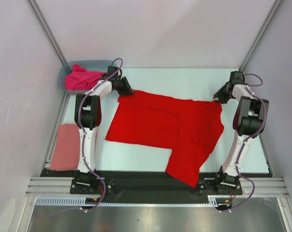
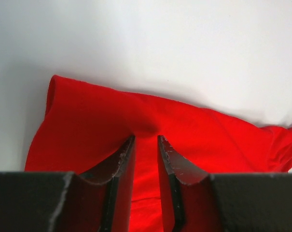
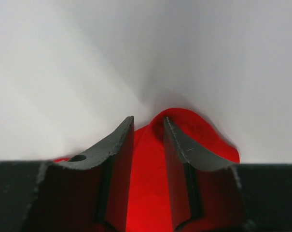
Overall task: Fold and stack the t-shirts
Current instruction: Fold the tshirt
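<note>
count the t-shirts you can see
3: red t-shirt spread mid-table, salmon-pink t-shirt folded at the left edge, magenta t-shirt bunched in the tub, far left. More may hide in the tub.

Overhead plus wrist close-ups of red t-shirt [image 1: 165, 130]

A white table [image 1: 184, 79] fills the middle of the top view. A translucent blue-grey tub [image 1: 67, 72] sits at the table's far left corner. A black strip [image 1: 150, 180] runs along the table's near edge. An aluminium rail [image 1: 49, 185] lies just nearer than the strip, then a white slotted duct [image 1: 54, 199] and a grey panel [image 1: 150, 218]. Pale walls [image 1: 150, 29] enclose the table's left, far and right sides. Metal posts [image 1: 45, 29] [image 1: 262, 31] slant up from its far corners.
</note>
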